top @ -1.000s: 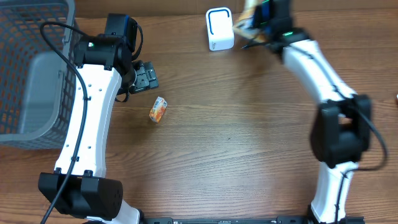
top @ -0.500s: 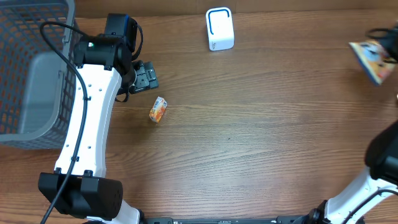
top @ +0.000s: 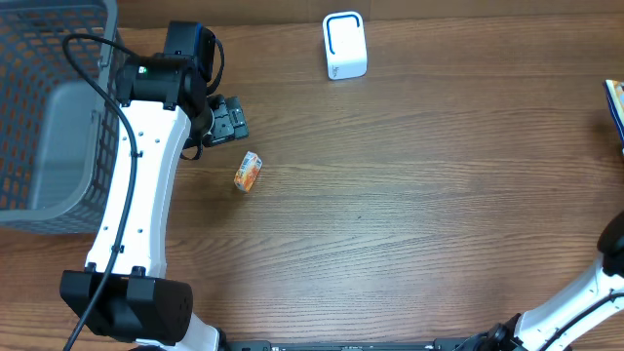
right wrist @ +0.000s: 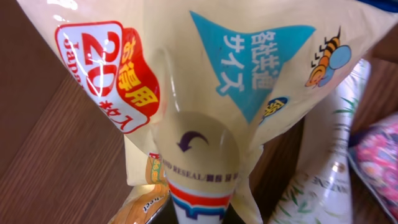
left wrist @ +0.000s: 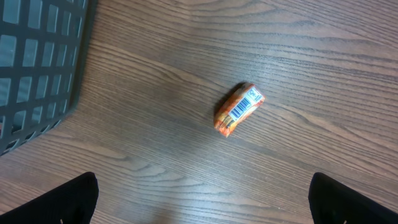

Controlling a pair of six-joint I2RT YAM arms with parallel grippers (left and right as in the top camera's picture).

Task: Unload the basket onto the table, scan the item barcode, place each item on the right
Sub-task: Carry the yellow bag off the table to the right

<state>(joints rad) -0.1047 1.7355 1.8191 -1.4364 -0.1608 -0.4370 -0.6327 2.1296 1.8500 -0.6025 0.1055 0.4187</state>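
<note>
Right gripper [right wrist: 198, 218] pinched shut on cream pouch [right wrist: 205, 93] at its reseal edge; likely light, limp, slippery. Left gripper [top: 226, 121] wide, empty.

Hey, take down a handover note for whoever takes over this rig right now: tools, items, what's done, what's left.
Left tool: open, empty, near the small orange packet, which lies barcode up on the table.
Right tool: shut on a cream pouch, far right of the white scanner, over other packets.
Done: cream pouch was at the scanner a second ago.
To do: small orange packet not yet picked up or scanned.
</note>
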